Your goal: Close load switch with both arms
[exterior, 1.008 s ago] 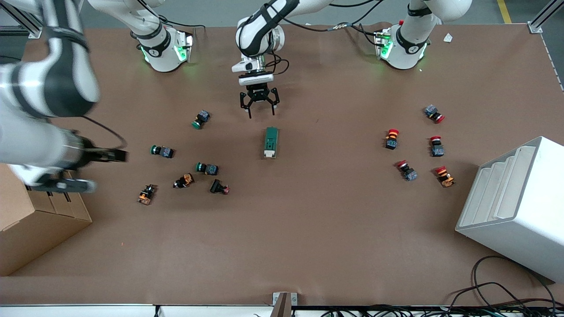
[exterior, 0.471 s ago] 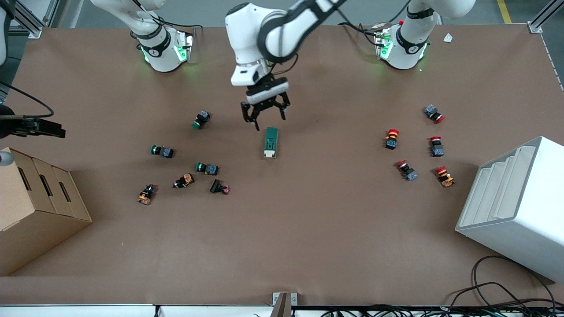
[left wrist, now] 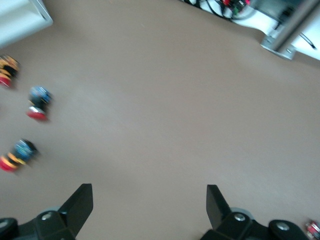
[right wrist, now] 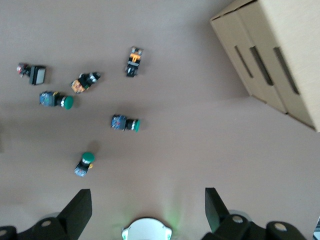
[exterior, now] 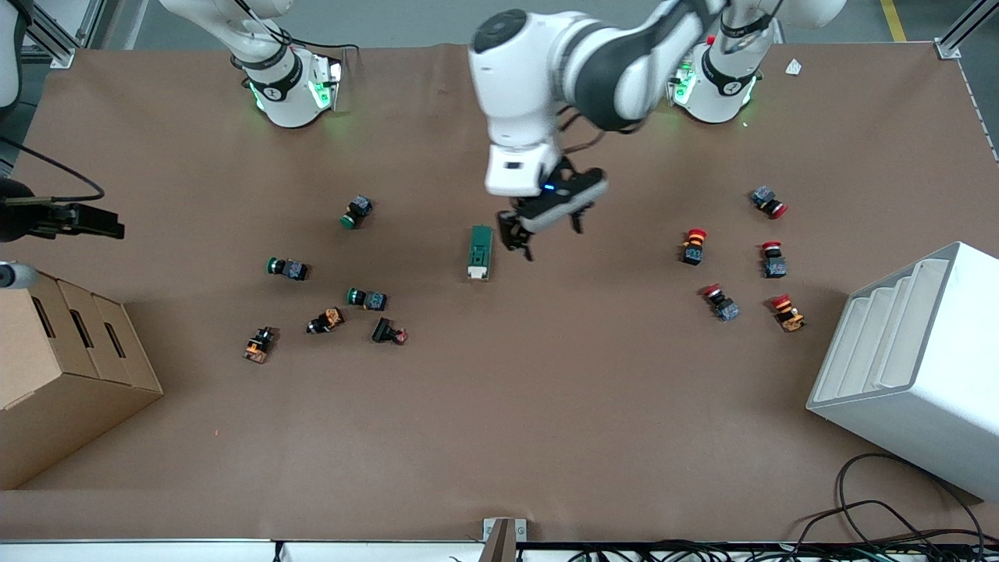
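The load switch (exterior: 480,252), a dark green block with a white lever end, lies on the brown table (exterior: 499,406) near its middle. My left gripper (exterior: 546,232) is open and empty. It hangs just beside the switch, toward the left arm's end of the table. The left wrist view shows its open fingers (left wrist: 80,200) over bare table, and the switch is out of that view. My right gripper (exterior: 86,222) is open and empty, high at the right arm's end of the table by the cardboard box (exterior: 70,375). Its open fingers (right wrist: 80,205) show in the right wrist view.
Several green-capped and orange push buttons (exterior: 367,298) lie toward the right arm's end. Several red-capped ones (exterior: 693,246) lie toward the left arm's end. A white stepped box (exterior: 913,367) stands at the left arm's end, nearer the camera. Cables (exterior: 897,523) lie at the front edge.
My left gripper has swung from over the table at the switch's far end to beside it, toward the left arm's end. My right arm has pulled back to the table's edge.
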Tool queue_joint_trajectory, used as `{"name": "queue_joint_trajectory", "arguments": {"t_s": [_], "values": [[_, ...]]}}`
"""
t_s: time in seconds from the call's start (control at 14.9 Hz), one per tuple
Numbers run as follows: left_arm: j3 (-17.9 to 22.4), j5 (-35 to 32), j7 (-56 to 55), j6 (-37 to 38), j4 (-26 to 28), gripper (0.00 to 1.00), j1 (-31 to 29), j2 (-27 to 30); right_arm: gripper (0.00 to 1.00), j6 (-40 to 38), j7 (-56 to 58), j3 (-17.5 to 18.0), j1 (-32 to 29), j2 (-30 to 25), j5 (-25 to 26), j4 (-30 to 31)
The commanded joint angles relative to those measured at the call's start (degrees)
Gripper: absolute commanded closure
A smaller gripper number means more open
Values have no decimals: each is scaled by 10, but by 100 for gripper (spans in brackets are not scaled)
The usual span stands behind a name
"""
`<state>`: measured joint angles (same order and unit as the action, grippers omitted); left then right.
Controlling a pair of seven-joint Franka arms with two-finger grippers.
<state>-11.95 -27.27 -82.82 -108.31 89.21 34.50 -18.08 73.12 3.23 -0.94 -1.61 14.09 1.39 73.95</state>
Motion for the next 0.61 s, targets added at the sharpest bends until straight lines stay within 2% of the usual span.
{"name": "queue_joint_trajectory", "arguments": {"t_s": [0.0, 0.2, 0.54], "values": [[-5, 53, 124, 65, -41, 0, -67, 19, 0, -13, -4, 1, -3, -26, -17, 12], [-9, 104, 246, 81, -60, 0, -167, 31, 0, 3, -5, -1, 1, -60, -14, 43], [-7, 151, 359, 102, -67, 0, -250, 53, 0, 22, -48, -2, 14, -89, -8, 66]]}}
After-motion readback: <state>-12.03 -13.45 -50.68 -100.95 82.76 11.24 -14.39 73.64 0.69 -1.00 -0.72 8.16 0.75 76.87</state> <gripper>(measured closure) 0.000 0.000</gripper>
